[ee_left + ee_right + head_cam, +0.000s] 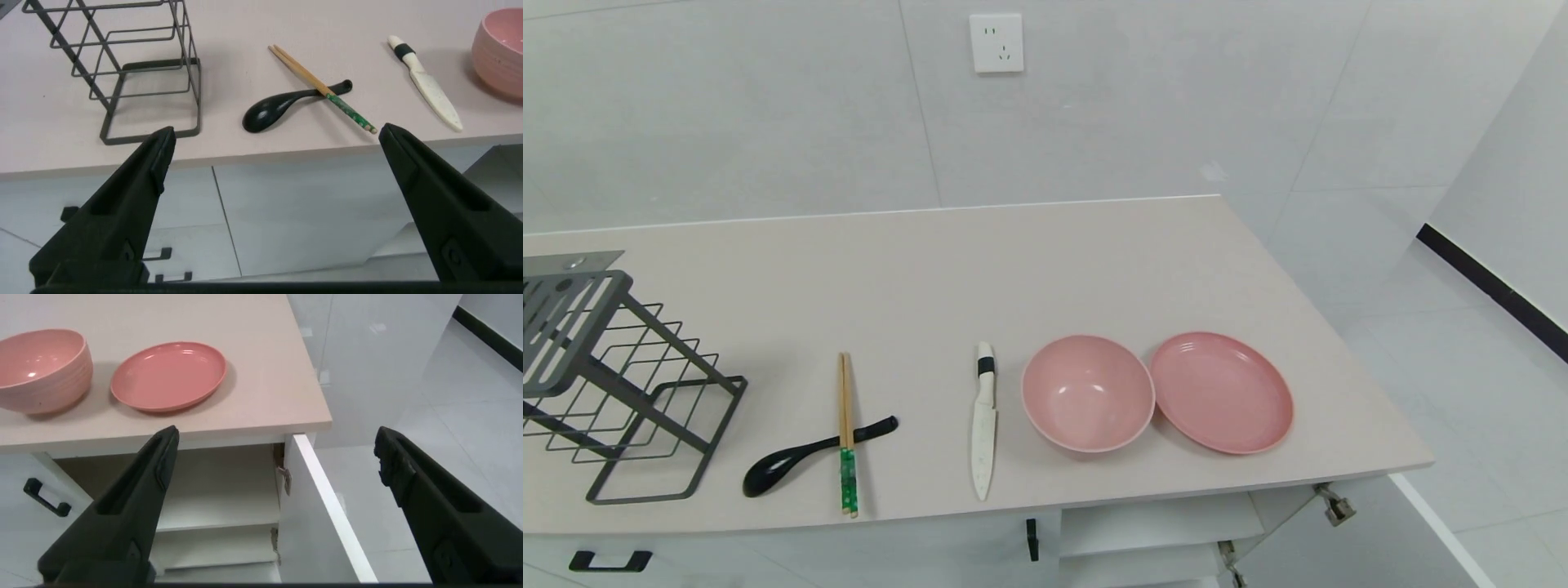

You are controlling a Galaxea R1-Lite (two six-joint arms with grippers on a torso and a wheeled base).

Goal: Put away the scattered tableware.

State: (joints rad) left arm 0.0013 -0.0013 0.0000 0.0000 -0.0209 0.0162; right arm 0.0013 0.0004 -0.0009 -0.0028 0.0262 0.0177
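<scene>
On the beige counter (915, 269) lie, left to right, a black spoon (805, 456) with a pair of chopsticks (847, 433) across its handle, a white knife (984, 420), a pink bowl (1088, 392) and a pink plate (1222, 391) touching it. My left gripper (274, 139) is open, held off the counter's front edge, facing the spoon (282, 106) and chopsticks (323, 88). My right gripper (274, 441) is open too, in front of the counter below the bowl (41, 367) and plate (169, 374).
A dark wire dish rack (600, 376) stands at the counter's left end. Below the counter's right part a cabinet door (323, 510) stands open, showing white shelves (216, 510). A wall socket (996, 42) is on the tiled wall behind.
</scene>
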